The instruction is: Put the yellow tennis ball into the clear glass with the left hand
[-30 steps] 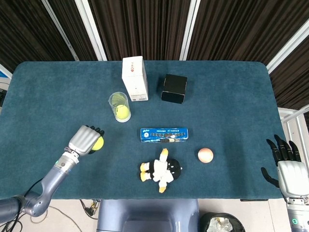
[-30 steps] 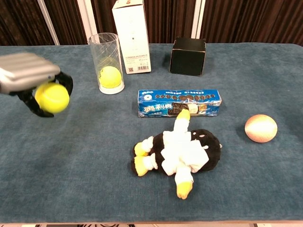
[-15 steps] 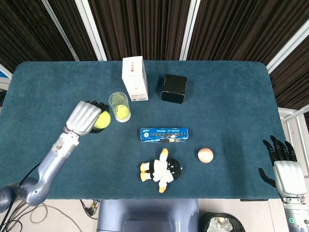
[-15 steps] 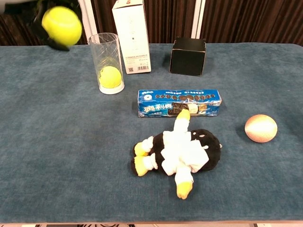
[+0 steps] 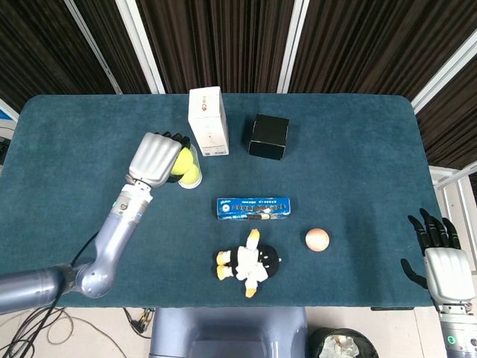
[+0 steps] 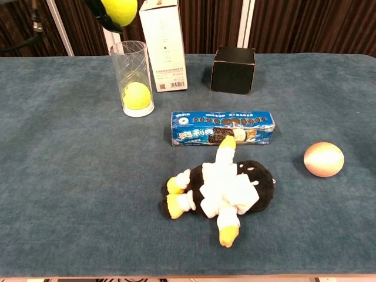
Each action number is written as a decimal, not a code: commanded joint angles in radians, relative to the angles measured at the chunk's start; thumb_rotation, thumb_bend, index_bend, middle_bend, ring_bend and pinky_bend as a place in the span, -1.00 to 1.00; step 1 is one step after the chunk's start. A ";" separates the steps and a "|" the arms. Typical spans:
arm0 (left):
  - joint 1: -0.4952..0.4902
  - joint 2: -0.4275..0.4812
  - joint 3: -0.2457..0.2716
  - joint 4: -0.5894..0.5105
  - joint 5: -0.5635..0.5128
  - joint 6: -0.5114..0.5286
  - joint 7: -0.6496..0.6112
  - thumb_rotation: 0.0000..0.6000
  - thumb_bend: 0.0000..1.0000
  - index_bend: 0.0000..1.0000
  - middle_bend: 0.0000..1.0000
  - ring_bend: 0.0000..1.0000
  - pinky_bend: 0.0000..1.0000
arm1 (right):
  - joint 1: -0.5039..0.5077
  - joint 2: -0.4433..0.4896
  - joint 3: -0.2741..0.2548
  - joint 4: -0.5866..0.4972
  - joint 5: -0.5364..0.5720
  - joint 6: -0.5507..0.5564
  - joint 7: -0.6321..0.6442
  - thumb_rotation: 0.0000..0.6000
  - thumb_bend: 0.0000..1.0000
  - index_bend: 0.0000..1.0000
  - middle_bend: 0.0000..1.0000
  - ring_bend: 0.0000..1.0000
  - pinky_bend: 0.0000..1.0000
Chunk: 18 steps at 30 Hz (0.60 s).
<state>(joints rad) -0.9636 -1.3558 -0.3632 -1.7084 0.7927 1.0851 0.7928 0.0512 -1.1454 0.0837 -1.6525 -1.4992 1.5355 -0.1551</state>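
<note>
My left hand [image 5: 155, 158] grips a yellow tennis ball [image 5: 181, 163] and hangs over the mouth of the clear glass [image 6: 133, 78]. In the chest view the held ball [image 6: 119, 10] shows at the top edge, just above and left of the glass rim, with only dark fingertips [image 6: 101, 16] of the hand visible. Another tennis ball [image 6: 137, 95] lies at the bottom of the upright glass. In the head view the hand covers most of the glass. My right hand [image 5: 442, 255] rests off the table's right front corner, fingers apart, holding nothing.
A white carton [image 5: 209, 121] stands just right of the glass, a black box [image 5: 268, 136] further right. A blue cookie package [image 6: 222, 127], a plush penguin [image 6: 220, 186] and a peach-coloured ball [image 6: 323, 159] lie nearer the front edge.
My left hand has carried the tennis ball up and to the right, from the left front of the table to above the glass. The right hand has barely shifted.
</note>
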 commanded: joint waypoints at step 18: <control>-0.050 -0.113 0.004 0.199 -0.129 0.033 -0.016 1.00 -0.64 -0.17 -0.16 -0.18 0.14 | -0.006 0.011 0.002 -0.001 0.006 0.007 0.009 1.00 -0.30 -0.73 -0.93 -0.79 -0.89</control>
<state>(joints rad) -1.0131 -1.4674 -0.3606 -1.5125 0.6684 1.1214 0.7791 0.0446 -1.1342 0.0863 -1.6539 -1.4932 1.5422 -0.1459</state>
